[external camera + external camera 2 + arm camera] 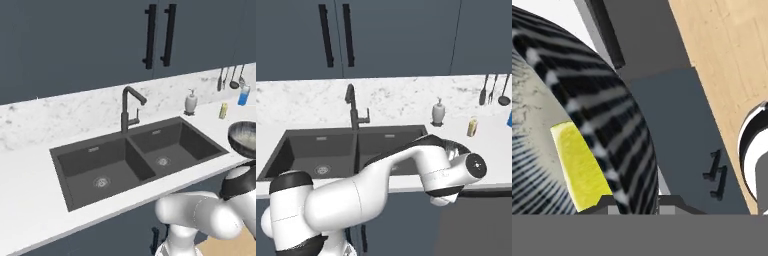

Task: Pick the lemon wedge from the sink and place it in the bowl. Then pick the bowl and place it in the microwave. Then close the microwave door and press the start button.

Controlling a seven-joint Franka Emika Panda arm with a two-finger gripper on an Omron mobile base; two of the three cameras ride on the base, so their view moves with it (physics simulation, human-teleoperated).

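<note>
the lemon wedge [582,170] lies inside the bowl [587,115], against its ribbed wall, so the first step seems done. the bowl [243,138] sits raised at the right edge of the left base view, past the sink [140,160]; i judge it is being carried level to keep the wedge in. the end effector sits close at the rim, but i cannot tell how wide it is. both basins are empty. below the bowl is the white countertop, near its front edge.
</note>
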